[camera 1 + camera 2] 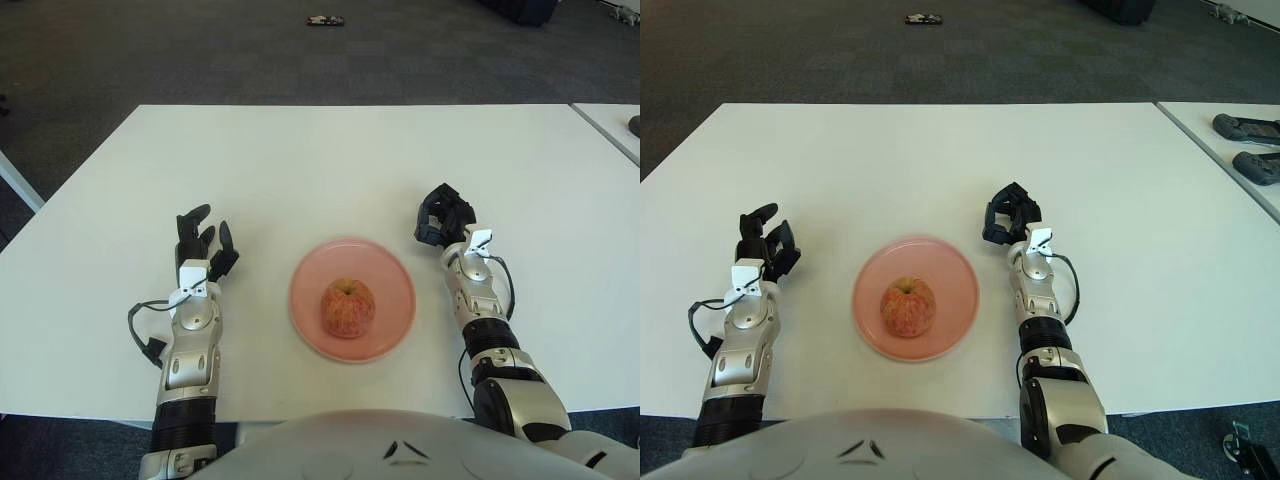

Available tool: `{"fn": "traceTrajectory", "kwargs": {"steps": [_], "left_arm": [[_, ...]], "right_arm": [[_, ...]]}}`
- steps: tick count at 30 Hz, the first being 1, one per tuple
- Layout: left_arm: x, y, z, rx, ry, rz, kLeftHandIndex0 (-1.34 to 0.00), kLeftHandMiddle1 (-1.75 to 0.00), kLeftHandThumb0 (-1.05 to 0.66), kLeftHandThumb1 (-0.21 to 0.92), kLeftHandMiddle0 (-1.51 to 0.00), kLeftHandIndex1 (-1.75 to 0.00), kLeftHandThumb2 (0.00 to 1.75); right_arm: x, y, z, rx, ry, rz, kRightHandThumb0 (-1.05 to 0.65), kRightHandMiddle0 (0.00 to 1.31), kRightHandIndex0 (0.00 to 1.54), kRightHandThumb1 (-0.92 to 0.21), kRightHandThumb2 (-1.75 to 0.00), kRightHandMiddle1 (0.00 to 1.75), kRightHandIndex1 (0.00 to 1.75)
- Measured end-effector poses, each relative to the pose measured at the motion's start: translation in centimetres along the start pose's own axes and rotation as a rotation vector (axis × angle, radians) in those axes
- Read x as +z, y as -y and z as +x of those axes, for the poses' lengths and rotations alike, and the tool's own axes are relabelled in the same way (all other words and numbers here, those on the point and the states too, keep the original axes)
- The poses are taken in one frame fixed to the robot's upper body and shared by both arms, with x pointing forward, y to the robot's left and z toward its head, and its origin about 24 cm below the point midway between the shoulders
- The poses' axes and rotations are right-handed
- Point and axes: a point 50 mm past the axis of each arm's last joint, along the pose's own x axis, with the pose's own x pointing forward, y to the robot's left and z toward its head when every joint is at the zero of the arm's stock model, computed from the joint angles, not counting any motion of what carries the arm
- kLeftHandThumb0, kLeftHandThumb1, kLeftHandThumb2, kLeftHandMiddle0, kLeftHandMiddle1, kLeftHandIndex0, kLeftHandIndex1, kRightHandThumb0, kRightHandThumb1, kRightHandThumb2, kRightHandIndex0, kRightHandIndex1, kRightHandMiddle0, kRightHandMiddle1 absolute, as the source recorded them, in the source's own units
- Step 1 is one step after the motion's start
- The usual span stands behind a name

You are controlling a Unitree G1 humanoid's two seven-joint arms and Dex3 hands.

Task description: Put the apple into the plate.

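Observation:
A red-yellow apple [347, 307] sits upright in the middle of the pink plate [308, 271], near the front of the white table [330, 160]. My right hand [443, 215] shows just right of the plate's upper rim, fingers curled and holding nothing. My left hand [201, 239] shows to the left of the plate, fingers spread and empty. Neither hand touches the apple or the plate.
A second white table [1230, 130] at the far right carries dark devices [1248, 127]. A small dark object [325, 19] lies on the grey carpet beyond the table.

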Motion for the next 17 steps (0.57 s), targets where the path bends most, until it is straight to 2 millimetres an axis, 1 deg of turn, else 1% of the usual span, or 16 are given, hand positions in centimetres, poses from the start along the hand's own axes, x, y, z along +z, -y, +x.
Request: {"fn": "traceTrajectory", "kwargs": {"steps": [11, 17], "left_arm": [[0.08, 0.02, 0.02, 0.000, 0.005, -0.002, 0.00, -0.38, -0.72, 0.92, -0.35, -1.03, 0.76], [0.14, 0.04, 0.01, -0.002, 0.008, -0.002, 0.00, -0.38, -0.72, 0.92, -0.34, -1.02, 0.77]], "right_arm": [[0.39, -0.11, -0.09, 0.005, 0.007, 0.019, -0.47, 0.60, 1.15, -0.32, -1.31, 1.75, 1.75], [0.39, 0.02, -0.58, -0.006, -0.020, -0.007, -0.47, 0.61, 1.15, -0.32, -1.31, 1.75, 1.75]]}}
